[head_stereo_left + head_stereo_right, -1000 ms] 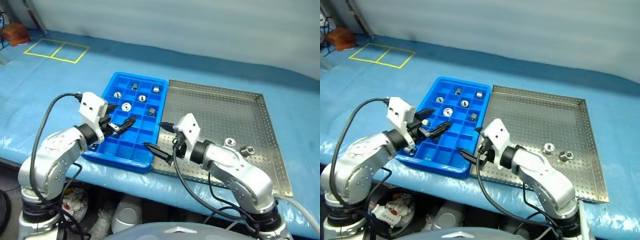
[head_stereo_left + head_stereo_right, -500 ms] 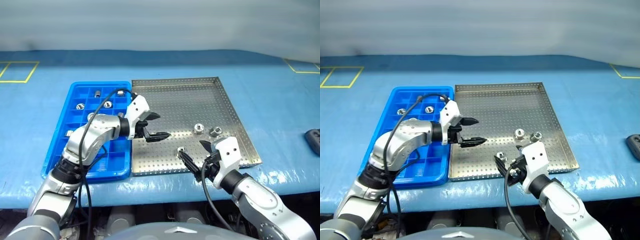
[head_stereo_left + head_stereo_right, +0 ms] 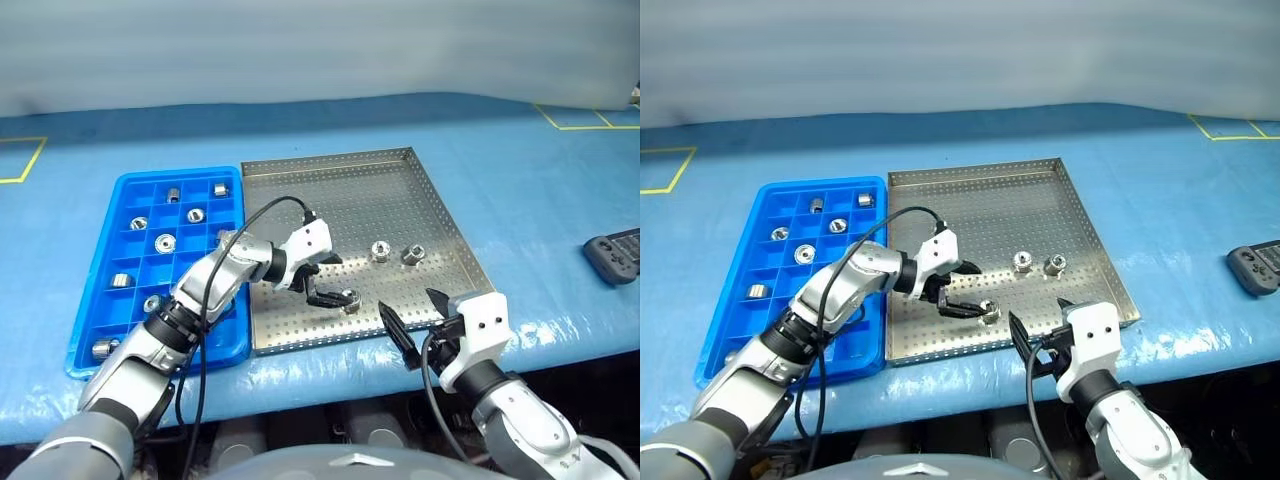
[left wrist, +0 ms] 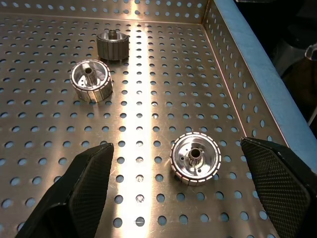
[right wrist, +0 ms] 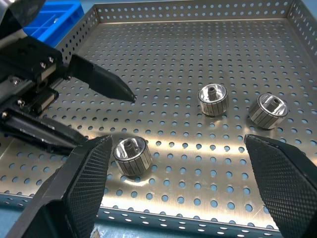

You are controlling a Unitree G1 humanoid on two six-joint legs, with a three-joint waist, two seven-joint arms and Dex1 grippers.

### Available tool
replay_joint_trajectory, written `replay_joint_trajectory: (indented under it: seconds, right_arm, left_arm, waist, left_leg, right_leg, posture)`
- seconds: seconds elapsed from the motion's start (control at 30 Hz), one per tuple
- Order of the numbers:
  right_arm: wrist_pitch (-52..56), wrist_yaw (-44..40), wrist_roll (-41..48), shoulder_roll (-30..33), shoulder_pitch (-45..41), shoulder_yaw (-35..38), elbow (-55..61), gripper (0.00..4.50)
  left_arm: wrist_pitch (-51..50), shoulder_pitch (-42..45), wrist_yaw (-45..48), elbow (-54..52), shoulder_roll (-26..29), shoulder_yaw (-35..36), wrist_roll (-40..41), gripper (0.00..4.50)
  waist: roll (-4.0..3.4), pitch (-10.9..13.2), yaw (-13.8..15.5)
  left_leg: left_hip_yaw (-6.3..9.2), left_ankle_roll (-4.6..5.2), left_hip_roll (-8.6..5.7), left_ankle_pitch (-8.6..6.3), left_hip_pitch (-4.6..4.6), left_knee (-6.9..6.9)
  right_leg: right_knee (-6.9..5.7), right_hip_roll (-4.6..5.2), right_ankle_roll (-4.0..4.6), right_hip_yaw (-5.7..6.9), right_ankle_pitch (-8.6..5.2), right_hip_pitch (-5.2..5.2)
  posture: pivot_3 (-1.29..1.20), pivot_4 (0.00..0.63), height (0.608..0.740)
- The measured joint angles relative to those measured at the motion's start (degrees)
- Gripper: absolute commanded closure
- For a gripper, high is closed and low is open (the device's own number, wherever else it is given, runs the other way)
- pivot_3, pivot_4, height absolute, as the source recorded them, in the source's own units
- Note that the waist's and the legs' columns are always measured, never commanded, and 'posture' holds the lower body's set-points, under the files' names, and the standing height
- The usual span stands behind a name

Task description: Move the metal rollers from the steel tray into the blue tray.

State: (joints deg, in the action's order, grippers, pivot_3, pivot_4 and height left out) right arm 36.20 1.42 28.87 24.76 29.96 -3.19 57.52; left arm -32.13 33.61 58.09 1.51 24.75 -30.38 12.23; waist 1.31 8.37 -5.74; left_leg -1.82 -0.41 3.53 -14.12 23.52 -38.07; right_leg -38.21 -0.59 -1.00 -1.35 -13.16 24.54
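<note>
A: Status, left to right?

B: Blue tray (image 3: 95,300) holds several rollers (image 3: 165,241) in separate cells. Steel tray (image 3: 400,170), to its right, still holds three.

A: Grippers?

B: Left gripper (image 3: 331,281): jaws open, straddling the near roller (image 4: 194,157), not gripping. Right gripper (image 3: 418,322): jaws open, empty, at the near rim. Three transfers remain.

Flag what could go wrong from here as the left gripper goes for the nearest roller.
1. The left gripper is open around the nearest roller, which sits close to the steel tray's near rim; a finger could catch that rim.
2. The roller stands on end, so an off-centre close may tip it over.
3. The open right gripper hangs just beyond that same rim; the arms could crowd each other.
</note>
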Motion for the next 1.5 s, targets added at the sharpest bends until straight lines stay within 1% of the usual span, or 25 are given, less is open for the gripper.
replay_joint_trajectory:
  seconds: [0.13,0.23,0.37,0.5,0.6,0.8,0.97,1.03,1.07,1.23,1.27,1.5]
  right_arm:
    - [1.22,1.69,0.73,-0.23,-3.15,-0.43,0.0,0.0]
    - [4.95,3.04,0.74,-1.79,-7.2,-0.66,-0.09,0.0]
    - [12.24,5.46,0.96,-4.57,-15.3,-1.06,-1.88,0.0]
    - [18.71,6.72,1.08,-7.26,-22.15,-0.65,-6.17,0.0]
    - [23.16,8.36,1.23,-10.73,-25.13,0.67,-8.24,0.0]
    - [32.21,9.79,2.88,-16.83,-26.93,2.71,-9.08,0.0]
    - [40.12,8.46,3.96,-17.25,-29.01,2.58,-9.03,0.0]
    - [42.39,7.63,4.25,-17.36,-29.68,2.61,-9.0,0.0]
    - [43.51,7.23,4.26,-17.52,-29.96,2.6,-9.0,0.0]
    - [46.96,5.98,3.98,-18.43,-30.93,2.27,-8.99,0.0]
    - [47.22,5.92,3.71,-18.52,-30.94,1.94,-8.99,0.0]
    - [48.16,3.86,1.93,-18.43,-30.96,0.57,-10.9,0.0]
  left_arm:
    - [0.3,-1.91,-0.15,-0.21,0.12,0.51,-0.65,0.03]
    - [1.76,-4.18,-0.77,-1.7,0.4,2.27,-0.64,0.03]
    - [3.67,-7.45,-2.56,-6.48,3.01,7.14,-0.57,0.03]
    - [3.28,-10.64,-5.15,-10.24,4.58,11.26,-0.37,0.03]
    - [1.24,-13.04,-6.15,-13.64,4.74,13.11,0.86,0.55]
    - [-1.56,-17.27,-7.61,-19.4,6.14,15.44,2.55,2.54]
    - [-4.16,-18.36,-7.97,-21.02,7.93,16.21,3.73,2.54]
    - [-5.72,-18.35,-7.9,-21.91,8.44,16.21,4.38,2.15]
    - [-6.36,-18.34,-7.84,-22.11,8.52,16.19,4.64,1.89]
    - [-7.74,-18.35,-7.84,-22.54,8.69,16.14,5.98,0.29]
    - [-7.75,-18.36,-8.03,-22.7,8.69,16.14,6.01,0.06]
    - [-7.39,-19.36,-8.4,-24.37,8.92,15.79,6.06,0.06]
  waist:
    - [0.0,0.0,-0.17]
    - [0.0,0.0,-0.32]
    - [0.0,0.0,-0.5]
    - [-0.02,-0.01,0.25]
    - [-0.02,-0.01,1.1]
    - [-0.03,-0.01,2.32]
    - [-0.03,-0.01,2.37]
    - [-0.03,-0.01,2.43]
    - [-0.03,-0.01,2.47]
    - [-0.03,-0.01,2.49]
    - [-0.03,-0.01,2.49]
    - [-0.03,-0.01,2.51]
  left_leg:
    - [0.01,0.01,0.01,0.0,0.0,-0.01]
    - [0.04,0.02,0.01,0.01,0.0,-0.02]
    - [0.04,0.04,0.03,0.02,-0.04,0.0]
    - [0.04,0.06,0.0,0.03,-0.03,0.0]
    - [0.05,0.08,-0.01,0.02,0.02,0.04]
    - [0.06,0.08,0.01,0.02,0.03,0.06]
    - [0.04,0.13,0.0,0.05,0.02,0.0]
    - [0.04,0.14,-0.01,0.05,0.02,0.01]
    - [0.05,0.14,-0.01,0.05,0.02,0.02]
    - [0.07,0.14,0.0,0.05,0.03,0.06]
    - [0.07,0.14,0.0,0.05,0.03,0.06]
    - [0.06,0.14,-0.01,0.05,0.02,0.06]
  right_leg:
    - [-0.01,0.0,0.0,-0.05,0.0,0.01]
    - [-0.02,0.01,-0.08,-0.08,0.05,0.03]
    - [-0.07,0.0,-0.11,-0.15,0.08,0.04]
    - [-0.07,0.03,-0.12,-0.15,0.08,0.04]
    - [-0.03,0.04,-0.14,-0.15,0.1,0.06]
    - [-0.03,0.05,-0.13,-0.14,0.09,0.08]
    - [-0.04,0.07,-0.16,-0.1,0.12,0.06]
    - [-0.04,0.07,-0.17,-0.1,0.12,0.06]
    - [-0.04,0.07,-0.17,-0.09,0.12,0.06]
    - [-0.03,0.06,-0.16,-0.07,0.11,0.07]
    - [-0.03,0.06,-0.16,-0.07,0.11,0.08]
    - [-0.02,0.06,-0.17,-0.08,0.12,0.07]
  posture:
    - [-0.22,0.15,0.74]
    - [-0.19,0.15,0.74]
    - [-0.15,0.15,0.74]
    - [-0.1,0.15,0.74]
    - [-0.07,0.15,0.74]
    - [-0.03,0.15,0.74]
    - [-0.02,0.15,0.74]
    - [-0.02,0.15,0.74]
    - [-0.02,0.15,0.74]
    - [-0.02,0.15,0.74]
    - [-0.02,0.15,0.74]
    - [0.01,0.15,0.74]
